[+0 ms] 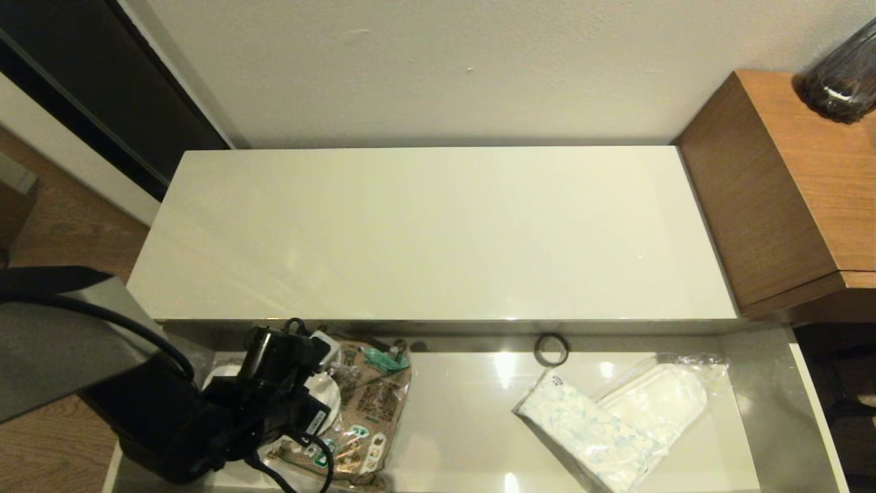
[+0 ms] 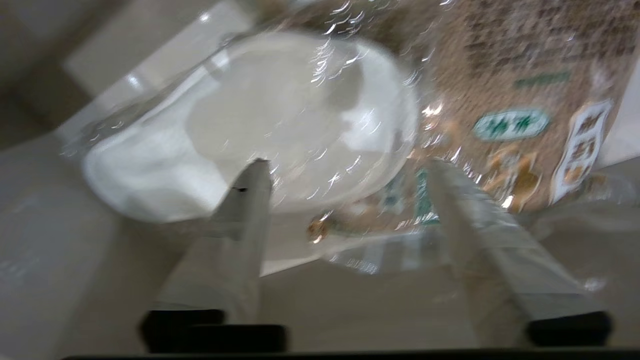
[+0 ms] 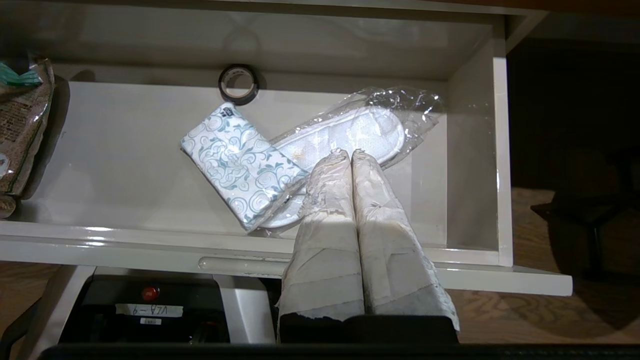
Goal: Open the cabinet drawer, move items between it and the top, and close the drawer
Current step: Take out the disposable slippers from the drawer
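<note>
The cabinet drawer [image 1: 458,418] stands pulled out below the glossy cream top [image 1: 438,233], which is bare. A tissue pack [image 1: 588,431] [image 3: 240,167] lies in the drawer's right half, partly over bagged white slippers [image 1: 667,394] [image 3: 360,132]. At the drawer's left end, my left gripper [image 2: 348,165] is open just above another bagged white slipper [image 2: 260,115] and the edge of the brown printed packet [image 2: 510,75]. My right gripper [image 3: 351,152] is shut on nothing, hovering over the drawer's front edge [image 3: 125,240] with its tips in line with the right-hand slippers. It is out of the head view.
A small dark ring [image 1: 551,349] [image 3: 238,84] lies at the drawer's back wall. The brown packet [image 1: 373,404] fills the left part beside my left arm [image 1: 226,411]. A brown wood desk [image 1: 787,185] with a dark glass vessel [image 1: 845,75] adjoins the top's right end.
</note>
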You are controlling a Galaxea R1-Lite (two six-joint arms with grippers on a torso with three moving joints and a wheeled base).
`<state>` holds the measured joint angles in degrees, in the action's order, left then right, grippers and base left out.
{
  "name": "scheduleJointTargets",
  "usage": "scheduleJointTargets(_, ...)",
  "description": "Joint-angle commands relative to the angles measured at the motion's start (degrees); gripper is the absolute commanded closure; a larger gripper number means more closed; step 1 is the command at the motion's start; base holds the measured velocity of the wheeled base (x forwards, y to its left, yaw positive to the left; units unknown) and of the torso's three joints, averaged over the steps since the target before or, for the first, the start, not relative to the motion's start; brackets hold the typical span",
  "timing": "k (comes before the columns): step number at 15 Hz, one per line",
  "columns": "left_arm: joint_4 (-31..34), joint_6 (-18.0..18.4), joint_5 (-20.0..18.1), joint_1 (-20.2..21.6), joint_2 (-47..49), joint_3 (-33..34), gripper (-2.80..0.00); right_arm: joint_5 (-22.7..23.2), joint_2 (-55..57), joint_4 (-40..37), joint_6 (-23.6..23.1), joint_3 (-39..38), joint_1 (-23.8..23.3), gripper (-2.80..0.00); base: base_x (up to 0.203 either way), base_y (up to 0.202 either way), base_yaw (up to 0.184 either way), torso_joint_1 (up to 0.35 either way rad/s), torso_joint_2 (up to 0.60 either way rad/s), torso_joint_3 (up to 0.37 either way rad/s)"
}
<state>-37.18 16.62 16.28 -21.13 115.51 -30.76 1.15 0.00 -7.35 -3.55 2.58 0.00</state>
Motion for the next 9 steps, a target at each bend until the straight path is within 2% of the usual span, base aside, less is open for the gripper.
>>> scheduleJointTargets(1, -0.3, -2.0, 1.1, -3.1, 4.4, -1.5, -2.8, 0.0, 0.1, 0.0, -0.1, 0.1, 0.0, 0.0, 0.0, 0.0, 0.0, 0.0, 0.0, 0.0)
scheduleJointTargets(6, -0.6, -3.0, 5.2, -3.6, 6.1, -2.0, -2.8, 0.0, 0.1, 0.0, -0.1, 0.1, 0.0, 0.0, 0.0, 0.0, 0.0, 0.0, 0.0, 0.0)
scheduleJointTargets(9, -1.0, -6.6, 7.7, -3.5, 9.2, -3.6, -2.8, 0.0, 0.1, 0.0, -0.1, 0.1, 0.0, 0.0, 0.0, 0.0, 0.0, 0.0, 0.0, 0.0)
